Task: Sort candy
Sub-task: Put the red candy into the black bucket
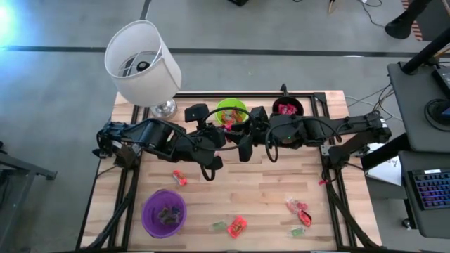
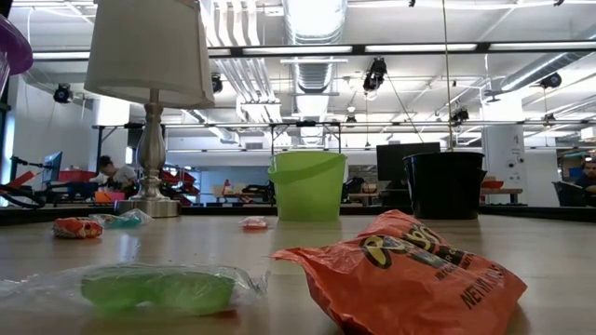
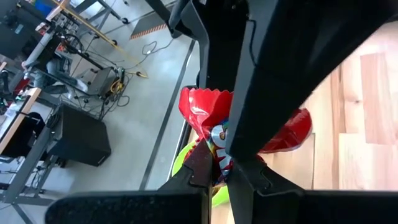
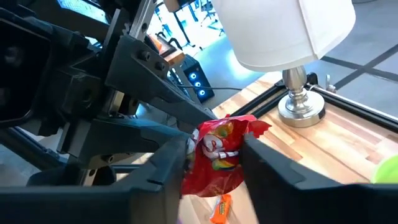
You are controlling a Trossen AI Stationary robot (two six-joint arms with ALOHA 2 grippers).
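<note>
Front edge: an orange packet point(image 2: 410, 270) and a green sweet in clear wrap point(image 2: 154, 288) lie loose on the table point(image 1: 281, 184). They are unsorted and probably wait their turn.
Purple cup point(image 1: 164, 213): stands at the front left corner with dark pieces inside, so it looks like one of the sorting bins.
Loose candy: a few more red and green pieces are scattered along the front, and one red piece point(image 1: 179, 178) lies nearer the middle, close to the arms.
Left gripper point(image 3: 217, 177): above the middle of the table, pinched tight on the lower end of a red packet point(image 4: 217, 149) and holding it up clear of the wood.
Right gripper point(image 4: 214, 167): facing the left one, with its fingers spread to either side of the same packet and not visibly pressing it. This looks like a handover, perhaps so the arm nearer the right bin makes the drop.
Green cup point(image 1: 232, 111): just behind the meeting grippers, within easy reach of both.
Black cup point(image 1: 287, 107): beside the green cup on the right arm's side, already holding red candy. It is the likely home for the red packet.
Lamp point(image 1: 143, 62): at the back left corner, well apart from the packet.
</note>
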